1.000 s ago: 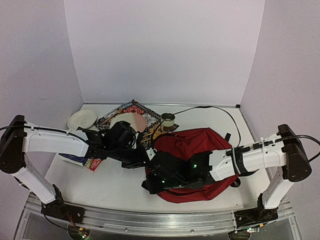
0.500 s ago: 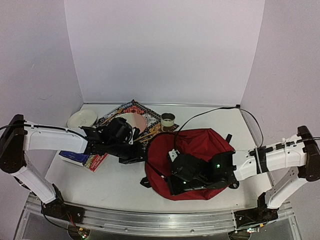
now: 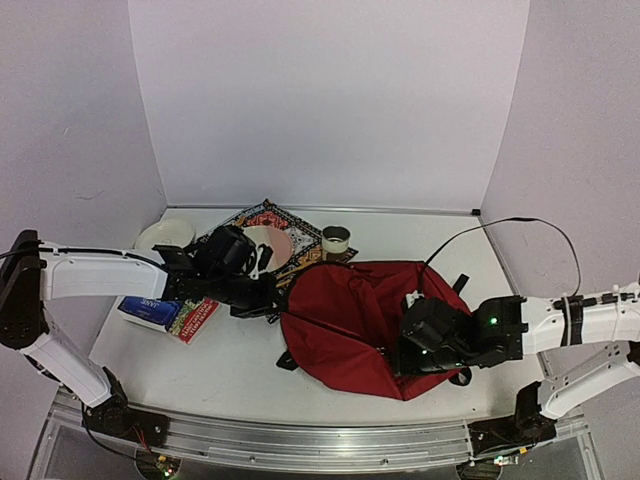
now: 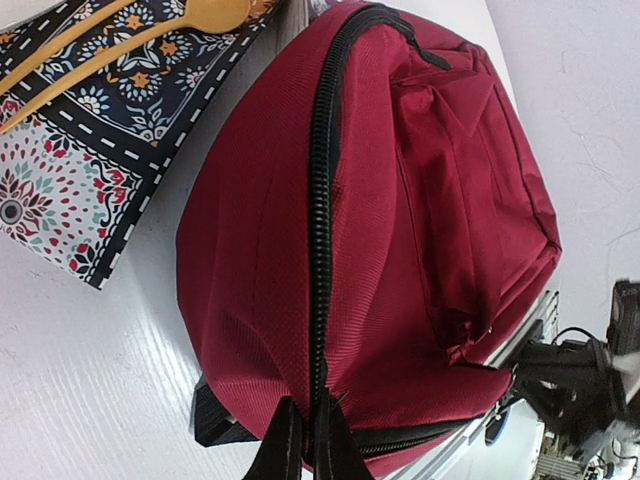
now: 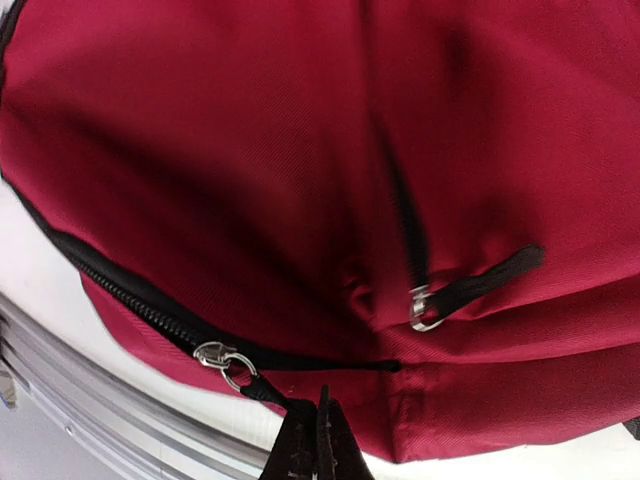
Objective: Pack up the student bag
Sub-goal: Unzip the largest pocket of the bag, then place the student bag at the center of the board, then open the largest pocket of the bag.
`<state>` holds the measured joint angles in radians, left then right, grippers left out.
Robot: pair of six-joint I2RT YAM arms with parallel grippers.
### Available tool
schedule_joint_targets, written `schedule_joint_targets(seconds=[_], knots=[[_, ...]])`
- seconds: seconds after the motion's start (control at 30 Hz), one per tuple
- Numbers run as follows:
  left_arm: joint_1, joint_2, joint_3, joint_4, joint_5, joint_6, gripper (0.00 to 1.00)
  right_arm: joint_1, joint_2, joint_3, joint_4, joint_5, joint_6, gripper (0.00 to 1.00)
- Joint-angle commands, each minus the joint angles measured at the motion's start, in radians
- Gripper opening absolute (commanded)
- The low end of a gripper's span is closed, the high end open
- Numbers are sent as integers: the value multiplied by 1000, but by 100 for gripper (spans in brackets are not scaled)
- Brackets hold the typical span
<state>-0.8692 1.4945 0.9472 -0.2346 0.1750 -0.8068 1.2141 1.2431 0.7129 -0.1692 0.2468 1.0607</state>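
Note:
The dark-red student bag lies on its side on the table between the two arms. My left gripper is at the bag's left edge. In the left wrist view it is shut on the bag's black zipper seam, which runs closed up over the bag. My right gripper is at the bag's near right side. In the right wrist view it is shut on the black pull tab of a silver zipper slider. A second pull hangs on the front pocket.
A patterned cloth with a pink plate lies behind the bag, with a yellow spoon on it. A white bowl, a tape roll and a book are nearby. A black cable arcs over the right arm.
My right gripper has moved right along the bag's near side, holding the zipper pull. The bag's opening has closed and the bag has flattened. My left gripper has shifted slightly left.

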Motion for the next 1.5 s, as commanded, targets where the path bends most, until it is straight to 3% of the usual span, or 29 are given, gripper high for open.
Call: schedule_joint_targets(seconds=[0.0,0.23,0.47,0.7,0.83,1.03,1.27,1.47], knots=[[83,-70,24,-29,-85,30,0,-63,-100,-73,-227,44,92,0],[124,-67,29,-29,-47,14,0,-94,-108,-92,-234,38,77,0],[109,-42,45,0,35,12,0,-94,-35,-4,-87,-72,-145,1],[17,-55,-1,87,59,-40,0,-87,91,140,-29,-191,-311,11],[-26,-73,-44,134,48,-74,2,-75,117,212,-29,-227,-365,27],[-36,-116,-99,144,22,-75,15,-56,118,286,-32,-280,-422,46],[-37,-179,-166,140,7,-69,47,-45,168,315,-35,-253,-422,49],[-36,-238,-228,129,-22,-81,51,-12,300,434,-38,-183,-435,56]])
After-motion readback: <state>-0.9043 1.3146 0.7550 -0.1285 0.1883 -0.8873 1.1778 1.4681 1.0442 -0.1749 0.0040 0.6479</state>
